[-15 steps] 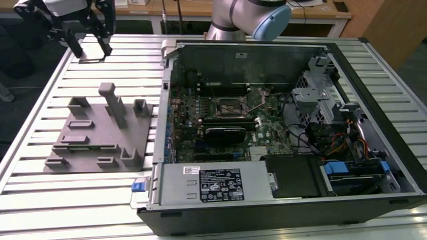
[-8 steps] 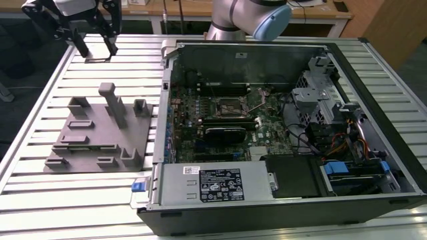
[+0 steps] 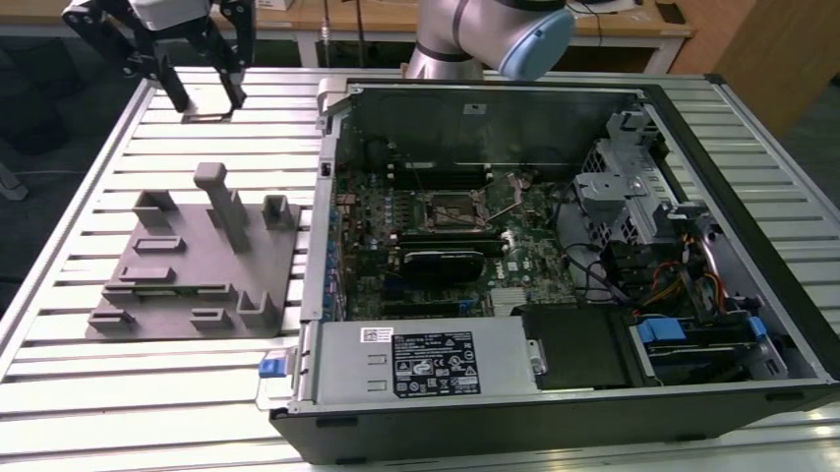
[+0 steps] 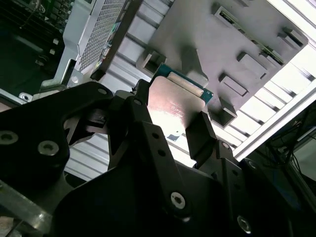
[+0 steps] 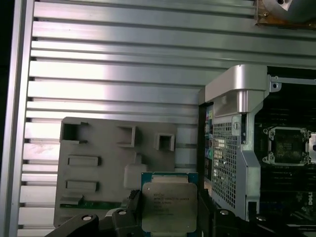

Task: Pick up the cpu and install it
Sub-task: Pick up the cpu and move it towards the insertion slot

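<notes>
The cpu (image 5: 165, 207) is a flat square chip with a silver top and a thin green rim. It sits between the two black fingers of my gripper (image 5: 168, 205), which is shut on it. In the second wrist view the cpu (image 4: 175, 101) shows its shiny top between the fingers (image 4: 200, 131). In the exterior view my gripper (image 3: 207, 103) hangs over the slatted table at the far left, holding the cpu (image 3: 208, 116) behind the grey fixture plate. The dark metal-framed socket (image 3: 455, 209) lies on the motherboard inside the open case and also appears in the first wrist view (image 5: 288, 145).
A grey fixture plate (image 3: 197, 256) with raised blocks lies on the slatted aluminium table (image 3: 79, 393), left of the open computer case (image 3: 322, 197). The case's wall stands between the plate and the motherboard. A power supply (image 3: 413, 359), cables and a drive cage (image 3: 630, 187) crowd the case.
</notes>
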